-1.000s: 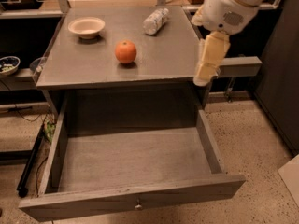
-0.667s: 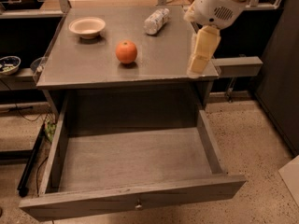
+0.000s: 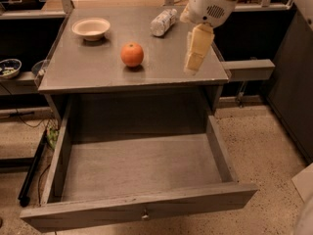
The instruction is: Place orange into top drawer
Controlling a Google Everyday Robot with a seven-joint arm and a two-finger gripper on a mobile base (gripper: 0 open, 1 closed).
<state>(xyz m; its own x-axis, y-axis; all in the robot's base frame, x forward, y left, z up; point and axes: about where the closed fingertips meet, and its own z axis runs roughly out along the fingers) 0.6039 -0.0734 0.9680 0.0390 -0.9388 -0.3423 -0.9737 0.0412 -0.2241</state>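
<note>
The orange (image 3: 132, 54) sits on the grey table top (image 3: 98, 67), near its middle. The top drawer (image 3: 137, 168) stands pulled fully out below the table, its inside bare, with a small metal knob (image 3: 145, 213) on its front panel. My gripper (image 3: 193, 65) hangs from the white arm above the table's right front part, well to the right of the orange and apart from it. It holds nothing that I can see.
A cream bowl (image 3: 91, 28) stands at the table's back left. A clear plastic bottle (image 3: 163, 21) lies at the back, behind the gripper. A grey ledge (image 3: 247, 68) sticks out to the right of the table. Shelves with a small bowl (image 3: 9, 67) are on the left.
My gripper has moved left and a little back, from beyond the table's right edge to over its right part, closer to the orange. The orange and drawer have not moved.
</note>
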